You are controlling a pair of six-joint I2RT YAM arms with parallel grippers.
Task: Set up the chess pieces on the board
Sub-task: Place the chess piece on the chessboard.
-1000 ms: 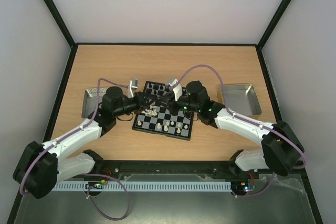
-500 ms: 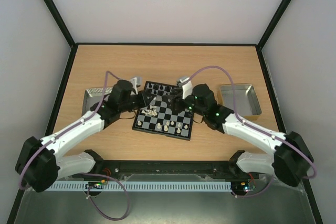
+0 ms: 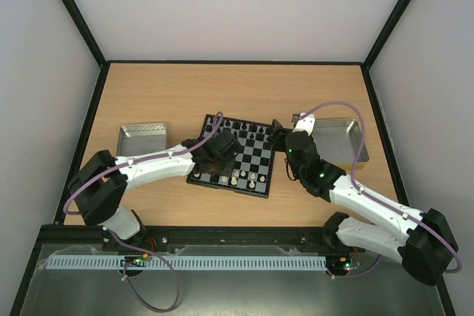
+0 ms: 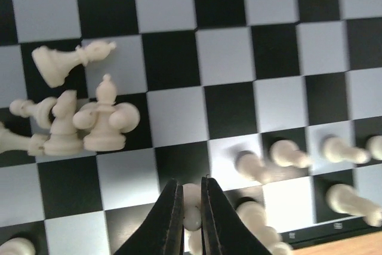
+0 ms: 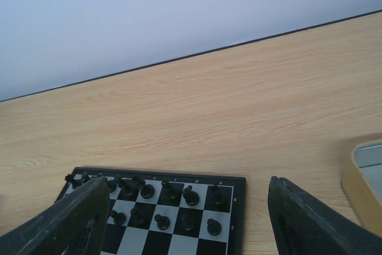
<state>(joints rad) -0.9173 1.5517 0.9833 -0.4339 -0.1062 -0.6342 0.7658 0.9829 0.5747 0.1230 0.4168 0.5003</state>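
Left arm (image 3: 152, 163) swung over board (image 3: 259, 143), fingers (image 4: 169, 214) pinching pawn (image 4: 191, 200); right arm (image 3: 363, 199) retreated.

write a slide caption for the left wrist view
Left hand pinches a white piece near the board edge, with jumbled white pieces heaped to one side.

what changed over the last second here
The left gripper swung from the board's far-left edge toward its near side and now pinches a cream piece. The right gripper pulled back off the board to its right edge, jaws wide open. The board and both metal trays have not moved.
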